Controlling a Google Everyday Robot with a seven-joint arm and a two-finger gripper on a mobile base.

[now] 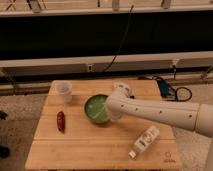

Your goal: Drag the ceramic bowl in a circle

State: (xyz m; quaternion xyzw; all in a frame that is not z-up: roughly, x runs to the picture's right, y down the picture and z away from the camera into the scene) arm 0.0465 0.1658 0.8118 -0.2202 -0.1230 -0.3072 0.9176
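My arm [160, 111] is a thick, smooth, off-white tube with a glossy shell, ending in a rounded cap at the wrist. My gripper [110, 115], closed, sits mostly hidden beneath that cap, over the middle of the table [75, 150].

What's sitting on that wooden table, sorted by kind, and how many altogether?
Bowls: 1, the ceramic bowl, green
Cups: 1, the plastic cup, translucent
Bottles: 1, the white bottle, lying on its side
Small red items: 1, the red item
Other items: 1, the white item at the table's back edge, partly hidden by the arm
Total: 5
The robot's gripper is at the bowl's right rim.
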